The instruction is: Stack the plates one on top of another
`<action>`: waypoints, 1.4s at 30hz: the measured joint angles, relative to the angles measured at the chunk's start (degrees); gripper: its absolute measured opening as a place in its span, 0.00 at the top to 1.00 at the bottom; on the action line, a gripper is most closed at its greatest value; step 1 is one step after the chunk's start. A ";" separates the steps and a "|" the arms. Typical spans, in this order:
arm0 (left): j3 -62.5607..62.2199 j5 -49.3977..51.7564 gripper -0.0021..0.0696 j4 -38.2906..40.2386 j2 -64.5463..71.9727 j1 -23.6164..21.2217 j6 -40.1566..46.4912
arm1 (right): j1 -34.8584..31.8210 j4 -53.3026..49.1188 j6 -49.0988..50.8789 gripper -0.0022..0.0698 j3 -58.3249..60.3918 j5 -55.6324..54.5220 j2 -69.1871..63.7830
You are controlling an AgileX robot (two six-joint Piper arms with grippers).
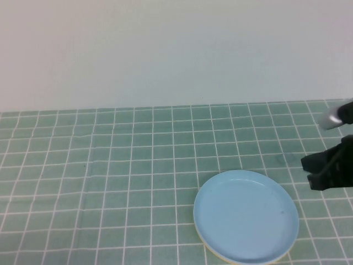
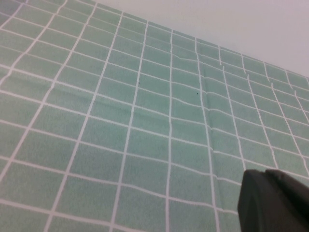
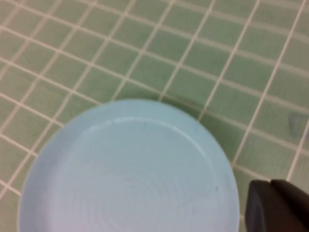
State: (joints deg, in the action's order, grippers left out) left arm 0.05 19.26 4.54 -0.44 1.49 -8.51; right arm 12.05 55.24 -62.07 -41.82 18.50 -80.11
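A light blue plate (image 1: 246,216) lies on the green checked cloth at the front, right of centre. A thin pale yellow edge (image 1: 219,255) shows under its front rim. The plate fills much of the right wrist view (image 3: 128,169). My right gripper (image 1: 308,170) is just right of the plate's far right rim, apart from it, with its jaws together and empty; it also shows in the right wrist view (image 3: 268,183). My left gripper (image 2: 264,172) shows only in the left wrist view, jaws together, over bare cloth. No other plate is in view.
The green cloth with white grid lines (image 1: 110,165) covers the table up to a plain white wall (image 1: 165,49) at the back. The cloth has slight wrinkles (image 2: 207,101) in the left wrist view.
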 joint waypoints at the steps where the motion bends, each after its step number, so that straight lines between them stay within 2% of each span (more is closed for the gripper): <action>1: 0.00 0.00 0.97 0.00 0.00 0.00 0.00 | 0.00 -0.04 -0.26 0.95 0.00 0.28 1.38; 12: 0.00 0.00 0.97 0.00 0.00 0.00 0.00 | 0.00 -0.50 -0.94 0.97 0.00 8.51 20.02; 21: 0.00 0.00 0.97 0.00 0.00 0.00 0.00 | 0.00 -0.59 -1.05 0.97 0.35 9.39 21.76; 30: 0.00 0.00 0.97 0.00 0.00 0.00 0.00 | 0.00 -0.59 -0.82 0.97 0.58 -0.68 22.63; 35: 0.00 0.00 0.97 0.00 0.00 0.00 0.00 | -0.94 -0.48 -0.46 0.97 3.76 -5.24 33.23; 42: 0.00 0.00 0.97 0.00 0.00 0.00 0.00 | -8.14 1.99 1.04 0.97 14.61 -6.92 53.41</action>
State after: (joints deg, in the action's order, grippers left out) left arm 0.05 19.26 4.54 -0.44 1.49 -8.51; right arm 3.91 57.22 -61.03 -27.22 11.58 -26.70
